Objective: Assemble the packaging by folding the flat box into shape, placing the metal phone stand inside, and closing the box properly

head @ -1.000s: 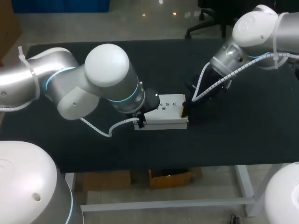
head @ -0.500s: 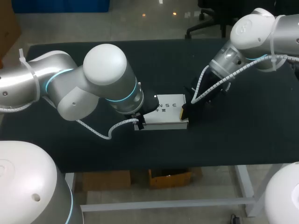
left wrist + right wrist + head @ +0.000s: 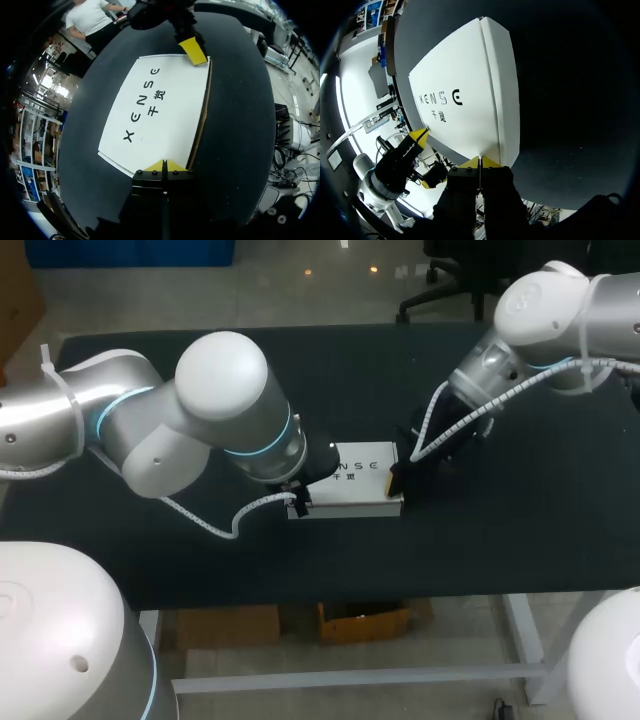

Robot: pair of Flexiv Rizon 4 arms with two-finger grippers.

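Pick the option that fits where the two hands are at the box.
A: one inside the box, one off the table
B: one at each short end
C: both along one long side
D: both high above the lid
B: the left hand meets one short end of the box, and the right hand meets the opposite end.

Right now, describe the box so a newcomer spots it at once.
On the black table, look at the middle. The packaging box lies there, left gripper at one end, right gripper at the other. Its white top with black lettering sets it apart from those black, yellow-tipped grippers.
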